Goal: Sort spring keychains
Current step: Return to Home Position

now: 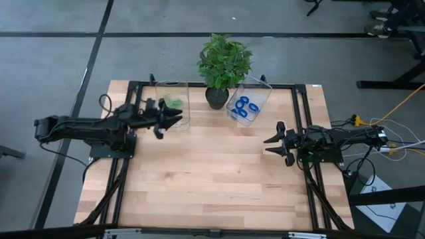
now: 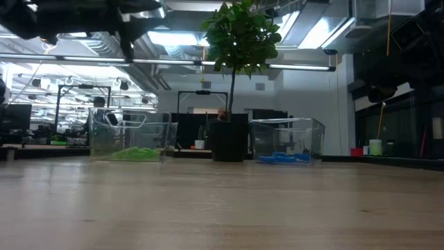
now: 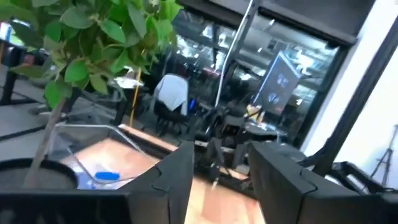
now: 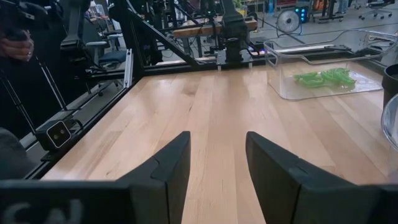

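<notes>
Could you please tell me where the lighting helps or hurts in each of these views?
Low view: ceiling lights behind leave the potted plant dark against them. High view: even light on the table, no harsh shadows. Right wrist view: green spring keychains read clearly through the clear bin. Left wrist view: bright background lights glare behind the plant.

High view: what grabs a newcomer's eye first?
The leafy potted plant at the table's far edge, middle. Flanking it, green spring keychains lie in the left clear bin, blue spring keychains in the right bin. The left gripper hovers by the left bin; the right gripper hangs on the right.
</notes>
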Robot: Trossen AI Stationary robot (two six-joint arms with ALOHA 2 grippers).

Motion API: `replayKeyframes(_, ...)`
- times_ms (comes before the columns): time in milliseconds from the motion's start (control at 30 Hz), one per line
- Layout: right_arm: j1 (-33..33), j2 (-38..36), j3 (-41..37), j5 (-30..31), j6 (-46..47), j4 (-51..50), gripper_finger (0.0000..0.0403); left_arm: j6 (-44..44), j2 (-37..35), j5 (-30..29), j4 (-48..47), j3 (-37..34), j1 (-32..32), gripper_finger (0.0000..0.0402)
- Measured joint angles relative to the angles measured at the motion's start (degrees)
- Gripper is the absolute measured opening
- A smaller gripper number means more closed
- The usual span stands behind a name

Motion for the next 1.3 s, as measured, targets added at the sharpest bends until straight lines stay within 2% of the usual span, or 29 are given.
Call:
replayKeyframes(233,0.00,0.02,0.00,0.00,0.00,0.00,0.0154,-0.73,-7.52,-3.04,0.09,-6.93,-1.60,0.0152)
replayKeyframes(433,0.00,0.00,0.01,0.00,0.00,0.00,0.0154,-2.43,-15.10,-2.92,0.37,-12.13,-1.60,0.0149)
replayKeyframes(700,0.00,0.00,0.02,0.00,0.00,0.00,0.0154,-4.56,-24.18,3.52,-1.53,-16.95,-1.60,0.0152)
replayKeyframes(900,0.00,0.02,0.00,0.01,0.00,0.00,0.0154,-3.34,-32.94,9.89,-9.96,-17.05,-1.60,0.0149)
replayKeyframes(967,0.00,0.01,0.00,0.00,0.00,0.00,0.0154,-2.85,-36.46,8.75,-14.89,-17.05,-1.60,0.0149)
replayKeyframes(1100,0.00,0.01,0.00,0.00,0.00,0.00,0.0154,-1.93,-42.25,2.34,-26.09,-17.05,-2.35,0.0152)
replayKeyframes(1300,0.00,0.00,0.00,-0.01,0.00,0.02,0.0154,0.82,-42.22,-3.30,-32.16,-17.05,-5.39,0.0149)
